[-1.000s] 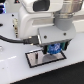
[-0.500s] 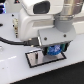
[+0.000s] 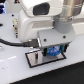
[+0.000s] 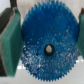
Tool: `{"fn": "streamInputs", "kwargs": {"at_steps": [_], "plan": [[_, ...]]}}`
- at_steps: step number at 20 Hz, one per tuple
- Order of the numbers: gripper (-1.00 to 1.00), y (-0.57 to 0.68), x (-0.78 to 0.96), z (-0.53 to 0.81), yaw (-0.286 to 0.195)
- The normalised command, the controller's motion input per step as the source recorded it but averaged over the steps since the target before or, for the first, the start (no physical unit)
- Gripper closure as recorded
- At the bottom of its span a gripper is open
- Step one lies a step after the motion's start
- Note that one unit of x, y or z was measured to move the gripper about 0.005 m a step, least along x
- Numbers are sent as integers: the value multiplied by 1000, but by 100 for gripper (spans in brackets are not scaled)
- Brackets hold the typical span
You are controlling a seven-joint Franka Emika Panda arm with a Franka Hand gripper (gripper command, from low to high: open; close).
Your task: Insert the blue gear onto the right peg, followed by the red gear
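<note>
Toward the exterior view's left, the dark base plate (image 3: 35,59) is being left uncovered on the white desk (image 3: 15,70). Since a second ago, the blue gear (image 3: 55,52) is being carried lower over the plate's right end, pinched between the teal fingers (image 4: 10,42); the peg's tip can be seen through the gear's centre hole. The red gear is not being shown.

In the exterior view the blue gear (image 3: 54,51) is mostly hidden behind the end effector (image 3: 54,52), and the picture is blurred. In the wrist view the picture's edges cut off both fingers (image 4: 11,42).
</note>
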Motion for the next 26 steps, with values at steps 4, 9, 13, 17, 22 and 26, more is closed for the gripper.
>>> {"fn": "streamInputs", "kwargs": {"at_steps": [4,9,13,17,22,26], "plan": [[100,34,192,-234,0],[100,26,112,-149,0],[-100,130,6,69,0],[-100,173,-34,330,0],[-100,148,-129,496,0],[-100,140,-314,495,0]]}}
